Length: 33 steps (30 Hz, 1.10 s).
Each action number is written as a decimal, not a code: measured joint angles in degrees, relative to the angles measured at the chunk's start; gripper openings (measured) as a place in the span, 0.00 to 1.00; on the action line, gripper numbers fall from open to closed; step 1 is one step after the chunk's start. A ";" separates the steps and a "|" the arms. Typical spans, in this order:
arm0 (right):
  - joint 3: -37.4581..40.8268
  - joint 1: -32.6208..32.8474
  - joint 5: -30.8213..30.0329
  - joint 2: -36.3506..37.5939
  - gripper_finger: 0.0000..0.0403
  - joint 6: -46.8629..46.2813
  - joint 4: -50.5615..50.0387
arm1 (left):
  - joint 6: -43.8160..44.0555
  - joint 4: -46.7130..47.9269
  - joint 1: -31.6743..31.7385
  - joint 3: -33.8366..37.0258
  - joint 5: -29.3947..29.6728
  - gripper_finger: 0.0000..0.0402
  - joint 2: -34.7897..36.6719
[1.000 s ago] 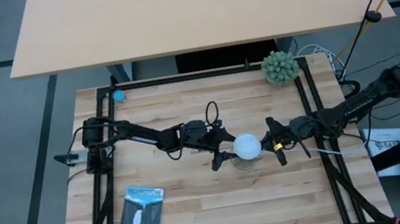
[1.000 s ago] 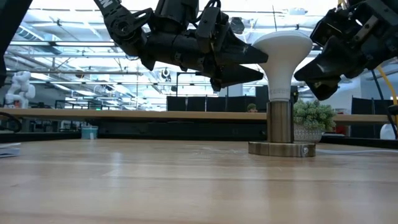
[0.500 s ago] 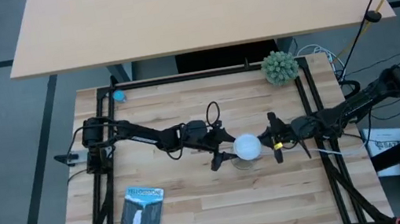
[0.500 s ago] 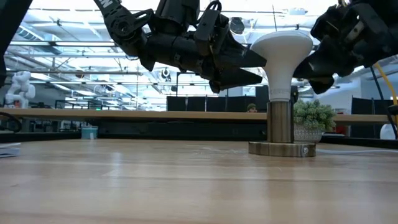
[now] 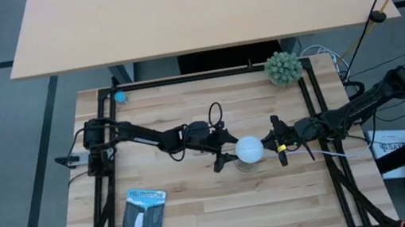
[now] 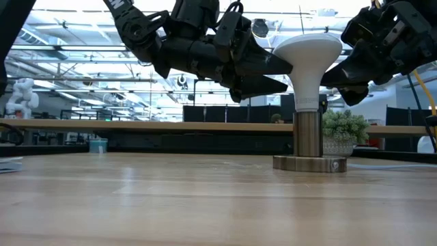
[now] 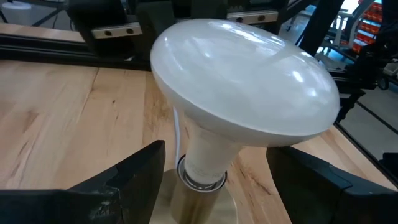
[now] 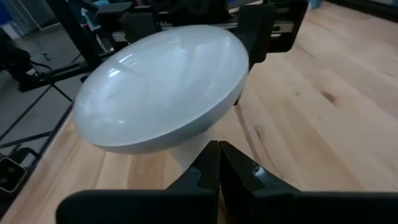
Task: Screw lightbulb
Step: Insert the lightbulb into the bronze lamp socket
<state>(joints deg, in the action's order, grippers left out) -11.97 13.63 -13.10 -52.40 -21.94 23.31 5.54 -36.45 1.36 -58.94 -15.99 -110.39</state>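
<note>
The white lightbulb (image 5: 250,149) stands upright with its neck in a metal socket (image 6: 308,137), whose round base rests on the table's middle. My left gripper (image 5: 223,156) comes level from the table's left. It is open, with one finger on each side of the bulb's neck (image 7: 205,155), and a gap shows beside the neck. My right gripper (image 5: 279,149) comes from the table's right. It is shut and empty, with its tips (image 8: 216,149) just below the globe's rim (image 8: 186,124). My right gripper's shut fingertips (image 8: 211,155) lie close against the bulb's neck under the globe, slanting in from the table's right. I cannot tell whether they touch it.
A green spiky plant (image 5: 283,68) stands at the far right corner. A flat packet (image 5: 143,219) lies near the front left. A small blue thing (image 5: 120,97) sits at the far left. Black frame rails run along both table sides.
My right gripper has come a little closer to the bulb, toward the table's left. The bulb has tipped slightly toward the table's left, and my left gripper has kept nearly still.
</note>
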 joint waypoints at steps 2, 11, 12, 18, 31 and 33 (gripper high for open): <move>0.00 0.00 0.00 0.00 0.00 -0.09 -0.07 | 0.13 0.00 0.36 0.00 0.00 0.71 0.00; -0.02 0.01 1.25 0.00 0.00 -1.43 -0.27 | 0.20 0.04 1.64 0.00 0.02 0.71 0.00; -0.01 0.06 1.43 0.00 0.00 -1.73 -0.28 | 0.20 0.04 1.64 0.00 0.00 0.71 0.00; -0.06 0.74 1.49 0.00 0.00 -2.76 -0.78 | 0.22 0.02 1.64 0.00 0.03 0.71 0.00; -0.09 3.53 0.95 0.00 0.00 -6.00 -3.11 | 0.14 0.00 2.34 0.00 0.01 0.71 0.00; -0.09 3.53 -1.79 0.00 0.00 -5.95 -4.68 | 0.18 0.00 2.43 0.00 -0.62 0.71 0.00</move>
<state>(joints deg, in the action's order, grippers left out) -12.05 17.15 -14.90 -52.40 -27.89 18.63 5.72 -36.45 3.79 -58.94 -16.61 -110.39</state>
